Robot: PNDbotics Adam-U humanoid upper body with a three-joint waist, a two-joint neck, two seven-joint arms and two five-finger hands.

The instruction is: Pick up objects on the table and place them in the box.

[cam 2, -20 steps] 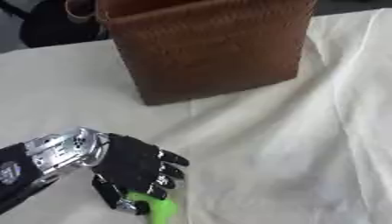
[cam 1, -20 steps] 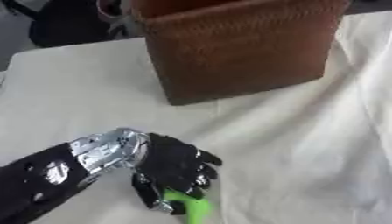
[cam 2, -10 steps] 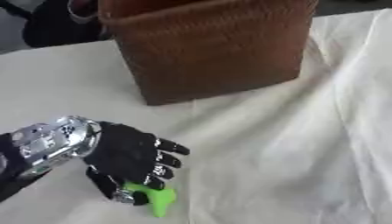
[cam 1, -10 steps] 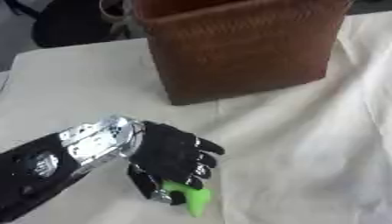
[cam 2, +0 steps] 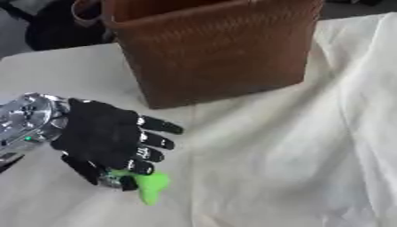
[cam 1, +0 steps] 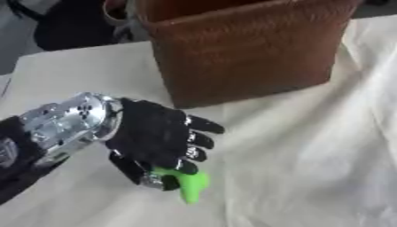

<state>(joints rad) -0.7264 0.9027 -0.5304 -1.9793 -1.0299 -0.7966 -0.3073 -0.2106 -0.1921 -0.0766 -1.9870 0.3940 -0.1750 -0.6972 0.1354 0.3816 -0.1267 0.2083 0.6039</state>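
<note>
Left eye: my left hand (cam 1: 151,135) is over the white cloth (cam 1: 310,146), thumb and a curled finger pinching the green object (cam 1: 190,185), the other fingers half spread. The brown woven box (cam 1: 244,48) stands beyond it, apart.

Right eye: same pinch, the green piece pointing down from the fingertips (cam 2: 138,167), whether clear of the cloth I cannot tell.

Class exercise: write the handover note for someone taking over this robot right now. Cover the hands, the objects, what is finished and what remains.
Left hand: thumb and fingers pinch a small green object, low over the white cloth.
Right hand: not in view.
Box: brown woven, standing ahead of the hand; its inside is hidden.
Done: green object gripped.
Left: carry it over the rim and release it inside.
</note>
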